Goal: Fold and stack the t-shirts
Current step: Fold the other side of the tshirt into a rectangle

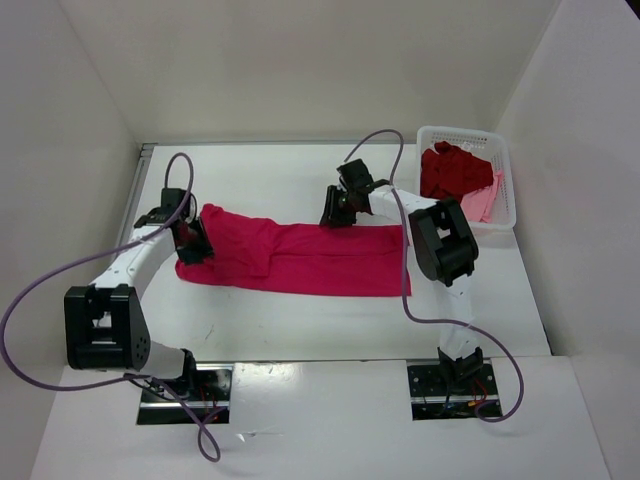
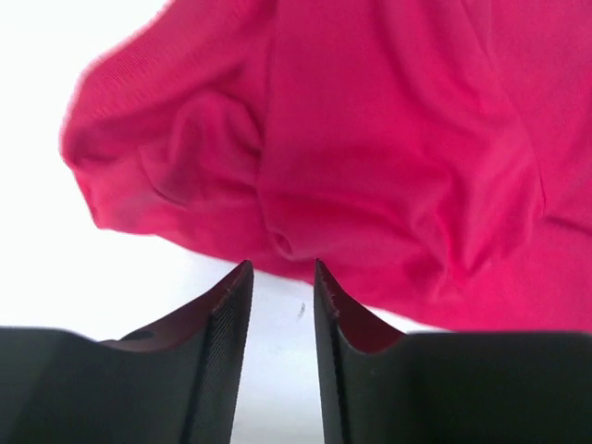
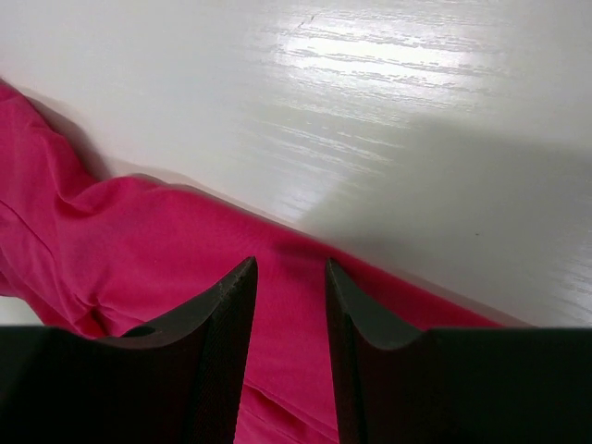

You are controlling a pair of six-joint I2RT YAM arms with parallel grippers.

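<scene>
A crimson-magenta t-shirt (image 1: 300, 258) lies stretched across the table as a long band. My left gripper (image 1: 192, 243) sits at its left end; in the left wrist view the left gripper (image 2: 282, 268) is open, bare table showing between the jaws, and the rumpled t-shirt (image 2: 370, 148) lies just beyond the tips. My right gripper (image 1: 335, 212) hovers over the shirt's far edge near the middle. The right wrist view has the right gripper (image 3: 289, 266) open above the t-shirt (image 3: 139, 250), gripping nothing. A darker red t-shirt (image 1: 452, 172) and a light pink t-shirt (image 1: 482, 200) lie in the basket.
A white perforated basket (image 1: 505, 170) stands at the back right of the table. White enclosure walls close in the left, back and right. Purple cables loop from both arms over the table's near part.
</scene>
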